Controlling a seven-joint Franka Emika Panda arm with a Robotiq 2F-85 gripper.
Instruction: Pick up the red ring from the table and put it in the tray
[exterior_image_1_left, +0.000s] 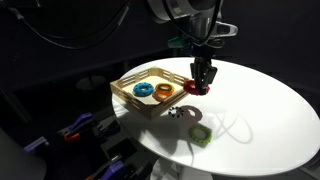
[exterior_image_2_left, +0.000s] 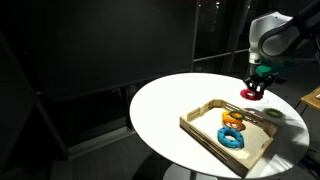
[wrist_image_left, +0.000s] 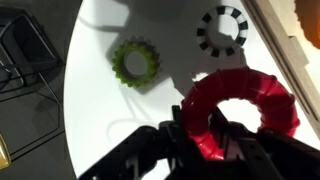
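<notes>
White round table (exterior_image_1_left: 270, 110), slatted wood tray (exterior_image_1_left: 128, 92) on it. Gripper (exterior_image_1_left: 203, 80) hangs just beside the tray, jaws clamped across one side of the red ring (wrist_image_left: 245, 105). The ring looks lifted, just outside the tray rim. Likely light and rigid, and the gloss suggests slippery; grip the thick band, not the outer edge. Green toothed ring (wrist_image_left: 135, 62) lies apart from the tray.
</notes>
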